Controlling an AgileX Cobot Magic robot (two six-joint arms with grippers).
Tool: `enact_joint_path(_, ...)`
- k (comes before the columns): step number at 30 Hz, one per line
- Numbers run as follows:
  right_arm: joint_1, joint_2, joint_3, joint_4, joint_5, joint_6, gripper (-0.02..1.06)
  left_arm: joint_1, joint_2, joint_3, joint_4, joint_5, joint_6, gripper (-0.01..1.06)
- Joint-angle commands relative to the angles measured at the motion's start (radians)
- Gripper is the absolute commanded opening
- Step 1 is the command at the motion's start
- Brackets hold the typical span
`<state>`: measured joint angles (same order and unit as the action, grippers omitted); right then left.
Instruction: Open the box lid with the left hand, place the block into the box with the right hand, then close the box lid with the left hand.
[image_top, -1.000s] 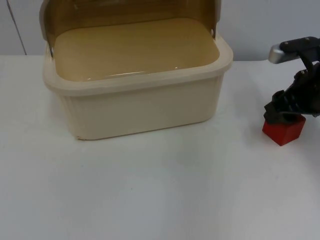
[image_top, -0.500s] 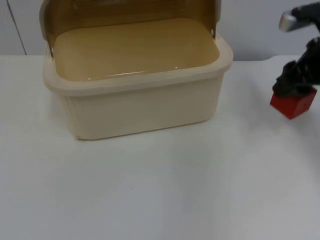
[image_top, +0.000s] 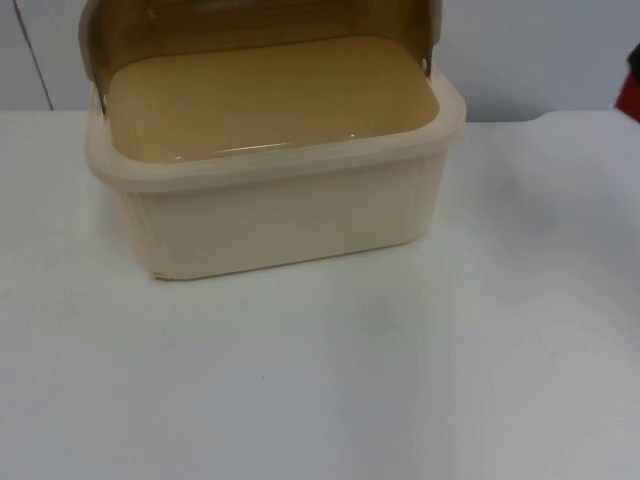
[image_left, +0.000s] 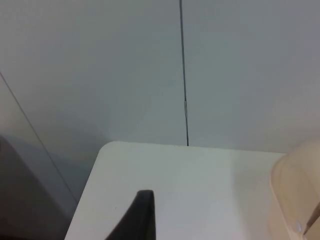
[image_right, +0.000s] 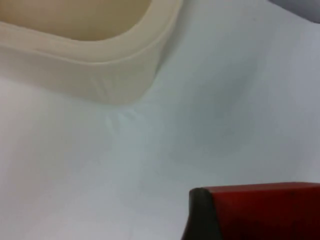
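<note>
Box open, block held up off the table

Left gripper (image_left: 142, 220) waits near table corner beside box (image_top: 275, 190), grip state unclear; lid (image_top: 250, 25) stands raised; right gripper (image_right: 200, 215) clamps red block (image_right: 265, 210), high right of box.

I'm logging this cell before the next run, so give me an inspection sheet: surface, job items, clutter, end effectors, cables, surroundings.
Surface: white table top, bare in front of the box.
Box: cream plastic box at the table's rear left, nothing inside it.
Lid: brownish translucent lid swung up and back, open.
Block: red block held above the table, right of the box, at the picture's right edge in the top view.
Clutter: nothing seen.
Left end effector: waits over the table's corner beside the box, carrying nothing.
Right end effector: raised, gripping the block.
Cables: nothing noted.
Surroundings: grey partition wall with a vertical seam.
</note>
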<state>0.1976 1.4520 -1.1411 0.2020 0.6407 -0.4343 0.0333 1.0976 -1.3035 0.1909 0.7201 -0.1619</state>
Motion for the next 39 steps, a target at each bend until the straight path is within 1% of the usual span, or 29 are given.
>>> enact_joint_path(1, -0.005, -0.075, 0.000, -0.049, 0.035, 0.076, 0.00, 0.002, 0.002, 0.002, 0.008, -0.015, 0.001, 1.05)
enact_joint_path(3, -0.005, -0.141, 0.017, -0.036, 0.035, 0.105, 0.00, 0.002, 0.002, 0.002, 0.008, -0.015, 0.001, 1.05)
enact_joint_path(4, -0.005, -0.141, 0.017, -0.036, 0.035, 0.105, 0.00, 0.002, 0.002, 0.002, 0.008, -0.015, 0.001, 1.05)
enact_joint_path(6, -0.003, -0.208, 0.052, -0.036, 0.017, 0.132, 0.00, 0.002, 0.002, 0.002, 0.008, -0.015, 0.001, 1.05)
enact_joint_path(11, -0.003, -0.321, 0.152, -0.034, 0.005, 0.132, 0.00, 0.002, 0.002, 0.002, 0.006, -0.015, 0.001, 1.05)
enact_joint_path(13, 0.001, -0.369, 0.206, -0.008, -0.024, 0.127, 0.00, 0.002, 0.002, 0.002, 0.006, -0.015, 0.001, 1.05)
enact_joint_path(14, 0.016, -0.391, 0.230, -0.008, -0.043, 0.127, 0.00, 0.002, 0.002, 0.002, 0.006, -0.015, 0.001, 1.05)
enact_joint_path(15, 0.016, -0.391, 0.230, -0.008, -0.043, 0.127, 0.00, 0.002, 0.002, 0.002, 0.006, -0.015, 0.001, 1.05)
enact_joint_path(18, 0.091, -0.410, 0.266, -0.008, -0.052, 0.102, 0.00, 0.002, 0.002, 0.002, 0.006, -0.019, 0.001, 1.05)
enact_joint_path(19, 0.091, -0.410, 0.266, -0.008, -0.052, 0.102, 0.00, 0.002, 0.002, 0.002, 0.006, -0.019, 0.001, 1.05)
enact_joint_path(20, 0.129, -0.402, 0.274, -0.008, -0.065, 0.102, 0.00, 0.002, 0.002, 0.002, 0.006, -0.019, 0.001, 1.05)
enact_joint_path(21, 0.192, -0.384, 0.279, -0.008, -0.100, 0.102, 0.00, 0.002, 0.002, 0.002, 0.006, -0.019, 0.001, 1.05)
enact_joint_path(22, 0.235, -0.361, 0.279, -0.008, -0.144, 0.102, 0.00, 0.002, 0.002, 0.002, 0.006, -0.019, 0.001, 1.05)
enact_joint_path(23, 0.270, -0.341, 0.279, -0.008, -0.184, 0.111, 0.00, 0.002, 0.002, 0.002, 0.006, -0.019, 0.001, 1.05)
enact_joint_path(24, 0.270, -0.341, 0.279, -0.008, -0.184, 0.111, 0.00, 0.002, 0.002, 0.002, 0.006, -0.019, 0.001, 1.05)
enact_joint_path(27, 0.378, -0.246, 0.279, -0.015, -0.354, 0.143, 0.00, 0.002, 0.002, 0.002, 0.005, -0.019, 0.001, 1.05)
enact_joint_path(29, 0.427, -0.168, 0.266, -0.015, -0.442, 0.143, 0.00, 0.002, 0.002, 0.002, 0.008, -0.019, 0.001, 1.05)
enact_joint_path(30, 0.427, -0.168, 0.266, -0.015, -0.442, 0.143, 0.00, 0.002, 0.002, 0.002, 0.008, -0.019, 0.001, 1.05)
enact_joint_path(32, 0.452, -0.085, 0.242, -0.011, -0.531, 0.143, 0.00, 0.002, 0.002, 0.002, 0.016, -0.021, 0.001, 1.05)
enact_joint_path(34, 0.455, -0.007, 0.205, -0.011, -0.612, 0.153, 0.00, 0.002, 0.002, 0.002, 0.028, -0.021, 0.001, 1.05)
enact_joint_path(35, 0.455, -0.007, 0.205, -0.011, -0.612, 0.153, 0.00, 0.002, 0.002, 0.002, 0.028, -0.021, 0.001, 1.05)
enact_joint_path(37, 0.455, 0.066, 0.163, -0.013, -0.661, 0.155, 0.00, 0.002, 0.002, 0.002, 0.030, -0.021, 0.001, 1.05)
enact_joint_path(39, 0.455, 0.156, 0.083, -0.017, -0.678, 0.131, 0.00, 0.002, 0.002, 0.002, 0.030, -0.023, 0.001, 1.05)
